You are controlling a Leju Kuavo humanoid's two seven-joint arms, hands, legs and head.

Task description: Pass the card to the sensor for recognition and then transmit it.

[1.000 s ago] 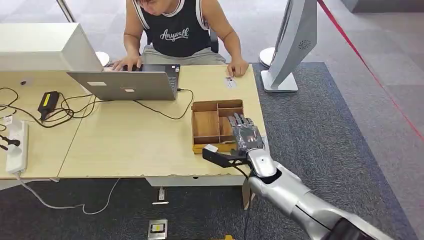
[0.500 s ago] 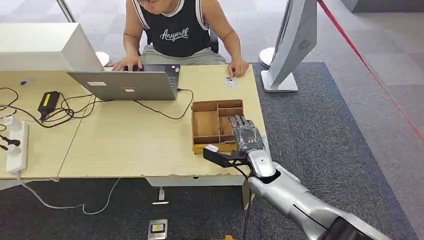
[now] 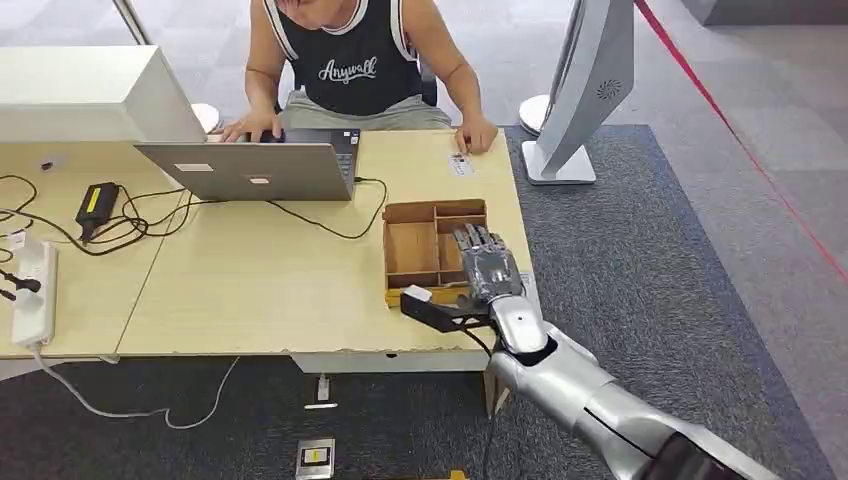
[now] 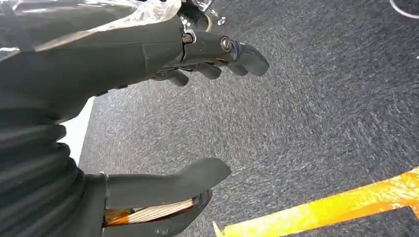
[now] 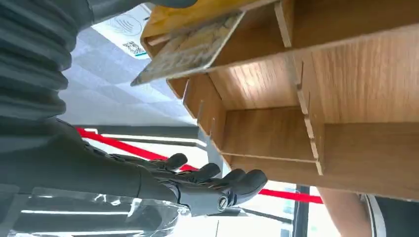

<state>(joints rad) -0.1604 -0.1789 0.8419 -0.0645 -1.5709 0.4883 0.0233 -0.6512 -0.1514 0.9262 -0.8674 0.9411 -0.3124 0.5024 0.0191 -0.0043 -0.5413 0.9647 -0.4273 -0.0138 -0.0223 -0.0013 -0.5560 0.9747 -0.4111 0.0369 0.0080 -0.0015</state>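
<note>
right hand: we see it over the right-side cells of the wooden tray, fingers spread, nothing held
card: propped aslant in a tray cell, thumb side of the hand, just beside it, long axis along the cell wall
left hand: hangs over carpet, empty, fingers apart
nearer arm: we judge right

one laptop, one tray, one card
</note>
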